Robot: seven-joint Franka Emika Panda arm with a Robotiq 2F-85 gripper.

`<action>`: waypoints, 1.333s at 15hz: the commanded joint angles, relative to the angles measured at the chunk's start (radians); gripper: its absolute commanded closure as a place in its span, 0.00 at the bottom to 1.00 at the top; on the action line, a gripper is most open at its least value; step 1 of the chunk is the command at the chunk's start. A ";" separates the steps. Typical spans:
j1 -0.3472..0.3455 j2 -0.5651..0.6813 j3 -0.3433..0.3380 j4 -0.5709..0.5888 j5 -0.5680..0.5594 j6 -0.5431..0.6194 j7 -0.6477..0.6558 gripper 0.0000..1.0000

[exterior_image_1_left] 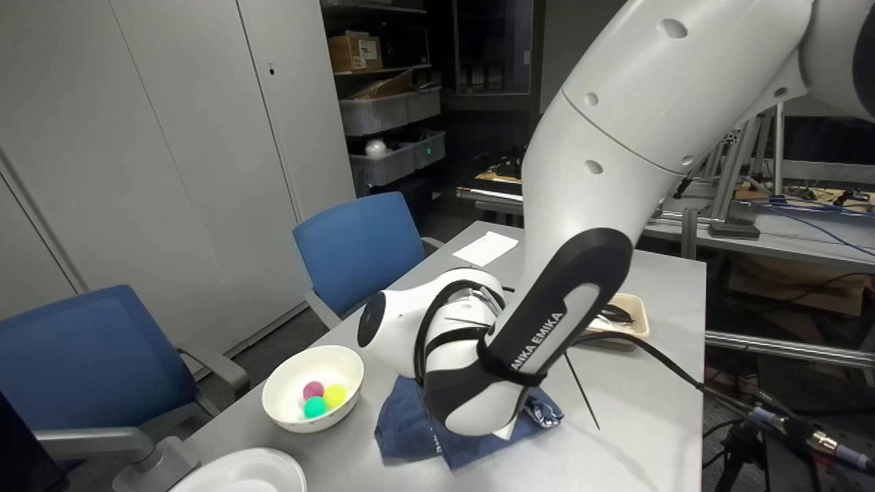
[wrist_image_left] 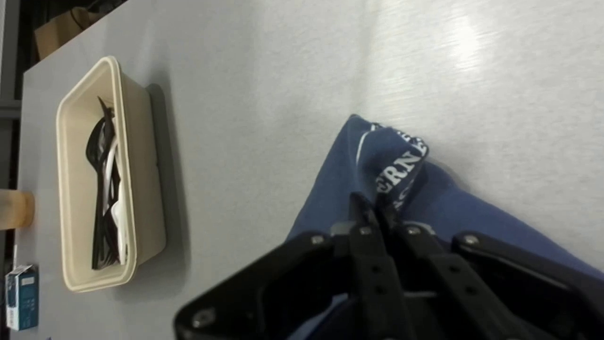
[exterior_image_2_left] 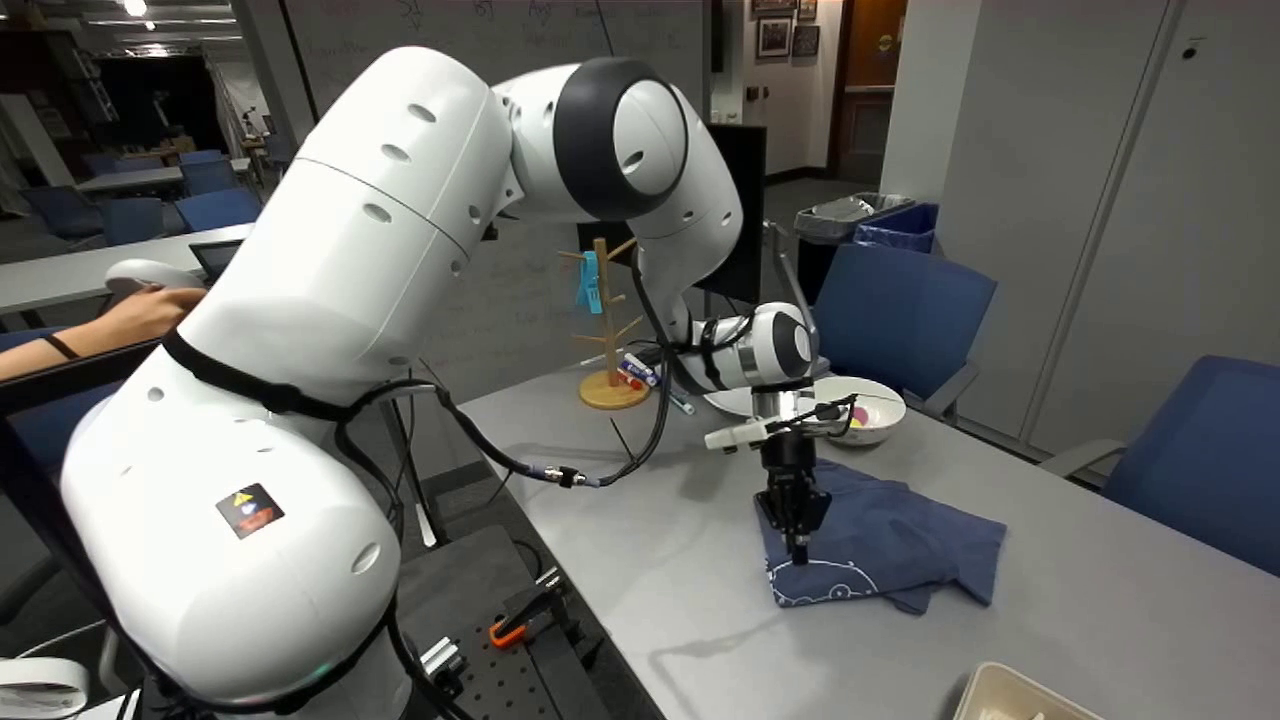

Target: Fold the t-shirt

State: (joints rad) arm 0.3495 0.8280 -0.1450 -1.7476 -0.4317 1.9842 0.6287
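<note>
The dark navy t-shirt (exterior_image_2_left: 890, 540) lies on the grey table, partly folded, with a white line print along its near edge in an exterior view. In an exterior view the arm covers part of the t-shirt (exterior_image_1_left: 410, 434). My gripper (exterior_image_2_left: 798, 555) points down onto the print end of the t-shirt. In the wrist view the fingertips of the gripper (wrist_image_left: 373, 200) are nearly together, and a raised fold of the t-shirt (wrist_image_left: 384, 156) with white lettering runs in between them. The fingers are hidden behind the arm in an exterior view.
A white bowl (exterior_image_1_left: 290, 379) with three coloured balls stands beside the t-shirt, near a white plate (exterior_image_1_left: 249, 468). A beige tray (wrist_image_left: 146, 189) of plastic cutlery stands on another side. A wooden stand (exterior_image_2_left: 612, 392) and markers are near the table's far edge. Blue chairs (exterior_image_1_left: 362, 246) line the table.
</note>
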 commanded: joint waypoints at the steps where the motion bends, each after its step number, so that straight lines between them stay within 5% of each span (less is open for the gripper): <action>1: 0.014 0.020 -0.009 0.022 -0.075 0.021 0.030 0.99; 6: -0.016 0.016 0.020 0.018 -0.074 0.043 -0.022 0.99; 13: -0.018 0.033 -0.007 -0.021 -0.075 0.381 0.020 0.99; 20: -0.023 0.026 -0.019 -0.041 -0.041 0.483 -0.011 0.99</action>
State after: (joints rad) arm 0.3361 0.8374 -0.1675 -1.7772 -0.4895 2.3898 0.6302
